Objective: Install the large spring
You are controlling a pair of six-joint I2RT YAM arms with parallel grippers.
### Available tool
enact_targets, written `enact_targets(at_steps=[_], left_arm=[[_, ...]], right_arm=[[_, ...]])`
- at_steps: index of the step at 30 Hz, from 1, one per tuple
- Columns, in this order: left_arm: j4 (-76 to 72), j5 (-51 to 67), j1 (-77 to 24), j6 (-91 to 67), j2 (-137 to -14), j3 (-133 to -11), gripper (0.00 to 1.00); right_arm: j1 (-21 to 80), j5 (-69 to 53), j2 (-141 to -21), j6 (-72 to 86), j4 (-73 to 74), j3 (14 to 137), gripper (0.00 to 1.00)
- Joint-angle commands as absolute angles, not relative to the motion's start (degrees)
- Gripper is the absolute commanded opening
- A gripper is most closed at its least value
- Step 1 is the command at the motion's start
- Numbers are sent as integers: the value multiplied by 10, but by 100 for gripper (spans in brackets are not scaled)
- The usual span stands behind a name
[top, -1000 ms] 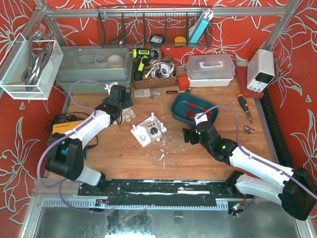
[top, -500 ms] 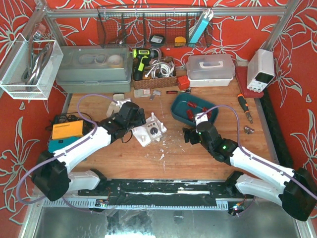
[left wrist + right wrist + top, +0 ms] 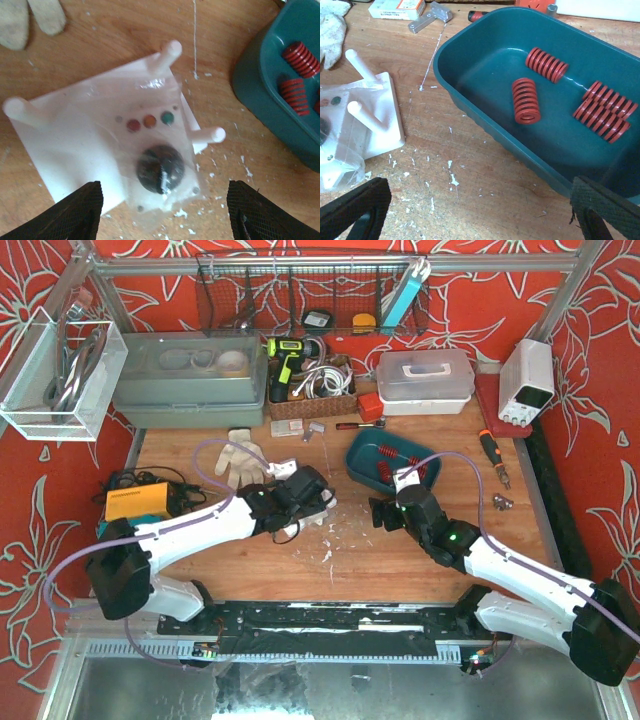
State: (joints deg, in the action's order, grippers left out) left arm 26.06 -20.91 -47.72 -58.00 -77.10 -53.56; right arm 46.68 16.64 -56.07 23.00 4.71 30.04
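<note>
Beside teal bin (image 3: 485, 134), right tool (image 3: 480, 206) spread wide

The top camera looks down from above the near edge over the whole counter (image 3: 400, 555). The left wrist camera hangs close above the peg block (image 3: 75, 150); the right one slants into the teal tray (image 3: 555, 132). All views share both.

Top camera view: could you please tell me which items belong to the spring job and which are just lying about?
Job: white peg fixture, red springs, teal tray.
Lying about: work glove, screwdriver, yellow drill, power supply, lidded box.
</note>
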Motion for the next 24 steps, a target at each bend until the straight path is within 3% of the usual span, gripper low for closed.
enact_targets(at_steps=[1, 6, 12, 24], left_arm=[[319, -251, -496, -660, -818, -583, 68], [365, -255, -498, -683, -888, -623, 67], [370, -250, -498, -688, -918, -635, 70], [368, -245, -498, -684, -990, -670, 73]], right_arm=[[473, 179, -554, 228, 51, 306, 98], [474, 163, -544, 219, 43, 303, 98], [473, 29, -505, 203, -45, 266, 99], [474, 59, -463, 219, -62, 238, 99]])
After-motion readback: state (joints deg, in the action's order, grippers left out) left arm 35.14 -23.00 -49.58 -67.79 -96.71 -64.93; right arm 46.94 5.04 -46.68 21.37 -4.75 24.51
